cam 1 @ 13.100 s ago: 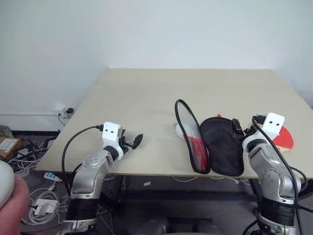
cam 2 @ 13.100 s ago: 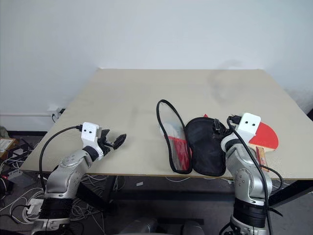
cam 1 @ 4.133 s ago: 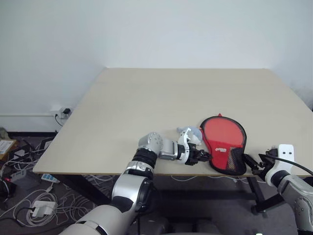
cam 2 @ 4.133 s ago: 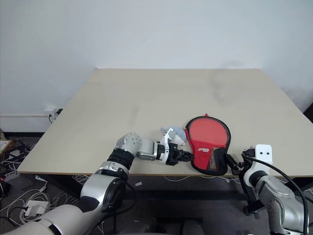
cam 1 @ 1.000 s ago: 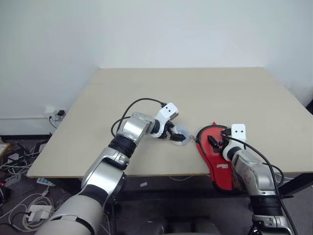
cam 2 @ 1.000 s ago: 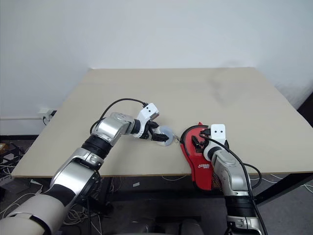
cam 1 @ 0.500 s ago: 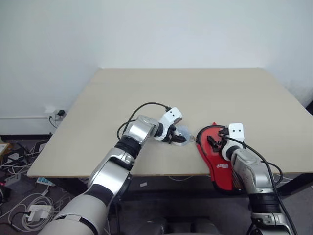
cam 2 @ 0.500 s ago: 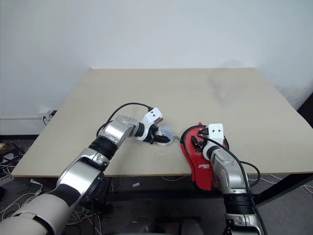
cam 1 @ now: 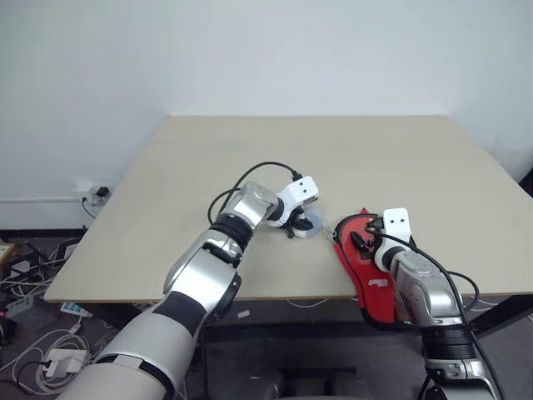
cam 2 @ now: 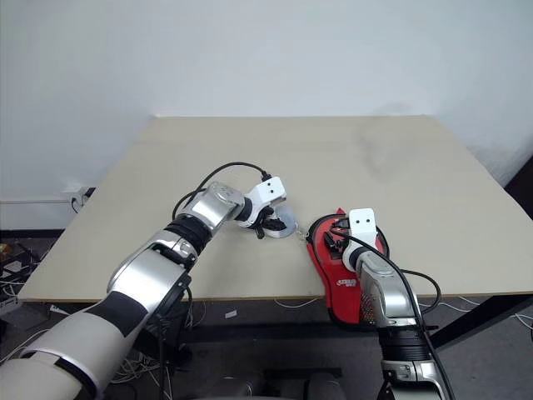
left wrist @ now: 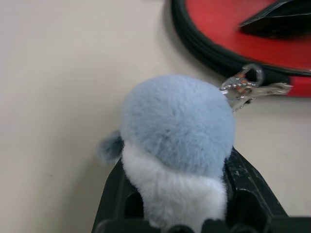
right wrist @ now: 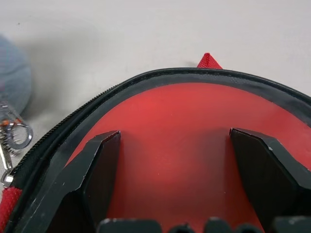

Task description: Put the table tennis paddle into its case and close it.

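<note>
Closing step: left pincer point(left wrist: 177, 204) clenched on the fluffy zipper charm point(left wrist: 177, 131); right pincer point(right wrist: 182, 170) released, pressing the case point(cam 1: 366, 267) lower right; next, pull the zipper round.

My two head views look forward and down from above the near edge of the table point(cam 1: 250, 158), taking in its whole top and both my arms. My left wrist view sits very close behind a fluffy blue charm point(left wrist: 177, 128), facing the case point(left wrist: 252, 34). My right wrist view looks closely onto that same case, sharing the charm at its edge.
</note>
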Available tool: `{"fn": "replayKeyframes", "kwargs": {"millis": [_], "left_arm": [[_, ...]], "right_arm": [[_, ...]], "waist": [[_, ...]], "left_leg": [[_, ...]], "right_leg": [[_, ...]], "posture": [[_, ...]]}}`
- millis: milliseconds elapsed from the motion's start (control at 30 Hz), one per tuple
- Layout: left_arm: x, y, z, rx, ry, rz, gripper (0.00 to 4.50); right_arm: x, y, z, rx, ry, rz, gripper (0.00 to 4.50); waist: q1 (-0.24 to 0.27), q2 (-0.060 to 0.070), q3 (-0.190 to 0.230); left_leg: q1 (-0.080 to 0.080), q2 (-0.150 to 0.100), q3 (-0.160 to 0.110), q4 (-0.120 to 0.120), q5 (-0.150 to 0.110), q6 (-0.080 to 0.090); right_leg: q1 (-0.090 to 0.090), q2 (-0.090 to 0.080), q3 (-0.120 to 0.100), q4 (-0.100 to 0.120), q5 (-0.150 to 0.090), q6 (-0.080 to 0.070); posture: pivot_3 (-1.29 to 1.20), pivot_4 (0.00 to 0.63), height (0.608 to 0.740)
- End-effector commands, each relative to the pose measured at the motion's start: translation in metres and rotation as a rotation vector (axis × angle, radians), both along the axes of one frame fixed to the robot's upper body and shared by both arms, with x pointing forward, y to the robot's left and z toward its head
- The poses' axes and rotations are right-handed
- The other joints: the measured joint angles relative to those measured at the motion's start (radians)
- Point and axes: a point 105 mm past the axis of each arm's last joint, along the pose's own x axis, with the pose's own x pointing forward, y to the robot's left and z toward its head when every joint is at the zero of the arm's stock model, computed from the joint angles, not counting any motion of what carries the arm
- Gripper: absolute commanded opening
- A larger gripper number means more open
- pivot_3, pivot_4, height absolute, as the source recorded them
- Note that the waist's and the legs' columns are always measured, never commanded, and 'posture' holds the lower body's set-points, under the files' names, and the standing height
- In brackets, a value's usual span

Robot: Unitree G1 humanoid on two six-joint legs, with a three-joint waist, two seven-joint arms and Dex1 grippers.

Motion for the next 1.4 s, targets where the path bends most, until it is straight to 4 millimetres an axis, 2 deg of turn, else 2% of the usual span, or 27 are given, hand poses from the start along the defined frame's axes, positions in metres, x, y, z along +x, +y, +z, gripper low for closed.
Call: {"fn": "replayKeyframes", "kwargs": {"millis": [33,133,267,533,767,1000,1200,1400], "left_arm": [[0.015,-0.012,0.030,-0.010,-0.131,0.006,1.43],[0.014,-0.023,0.031,0.003,-0.162,-0.013,1.43],[0.014,-0.027,0.028,0.054,-0.203,-0.018,1.43],[0.026,-0.011,0.033,0.155,-0.283,0.012,1.43],[0.029,0.008,0.023,0.260,-0.314,0.005,1.43],[0.028,-0.022,0.038,-0.019,-0.285,0.112,1.43],[0.027,-0.046,0.047,-0.070,-0.337,0.143,1.43],[0.028,-0.052,0.046,-0.038,-0.384,0.188,1.43]], "right_arm": [[-0.017,-0.001,-0.036,-0.013,0.164,-0.017,3.88],[-0.022,0.000,-0.044,-0.043,0.188,-0.019,3.88],[-0.026,0.000,-0.045,-0.045,0.196,-0.035,3.88],[-0.027,-0.005,-0.042,-0.039,0.187,-0.066,3.88],[-0.027,-0.002,-0.040,-0.042,0.180,-0.064,3.88],[-0.028,0.002,-0.038,-0.039,0.174,-0.055,3.88],[-0.033,0.008,-0.038,-0.031,0.174,-0.050,3.88],[-0.039,0.009,-0.036,-0.036,0.169,-0.061,3.88]], "waist": [[0.000,0.000,0.000],[0.000,-0.001,0.000],[0.000,-0.002,0.000],[0.000,-0.003,-0.001],[0.000,-0.004,-0.001],[0.000,-0.004,-0.001],[0.000,-0.004,-0.001],[0.000,-0.004,-0.001]], "left_leg": [[0.000,0.000,0.000,0.000,0.000,0.000],[0.000,0.000,0.000,0.000,0.000,0.000],[0.000,0.000,0.000,0.001,0.000,0.000],[0.000,0.000,-0.001,0.001,0.000,0.000],[0.000,0.000,-0.001,0.001,0.000,0.000],[0.000,0.000,-0.001,0.001,0.000,0.000],[-0.001,0.000,-0.001,0.001,0.000,0.000],[-0.001,0.000,-0.001,0.001,0.000,0.000]], "right_leg": [[0.000,0.000,0.000,0.000,0.000,0.000],[0.000,0.000,0.000,0.000,0.000,0.000],[0.000,0.000,0.000,0.000,0.000,0.000],[0.000,0.000,0.000,0.000,0.000,0.000],[0.000,0.000,0.000,0.000,0.000,0.000],[0.000,0.000,-0.002,0.000,0.000,0.000],[0.000,0.000,-0.001,0.000,0.000,0.000],[0.000,0.000,-0.001,0.001,0.000,0.000]], "posture": [[0.00,0.000,0.716],[0.00,0.000,0.716],[0.00,0.000,0.716],[0.00,0.000,0.716],[0.00,0.000,0.716],[0.00,0.000,0.716],[0.00,0.000,0.716],[0.00,0.000,0.716]]}}
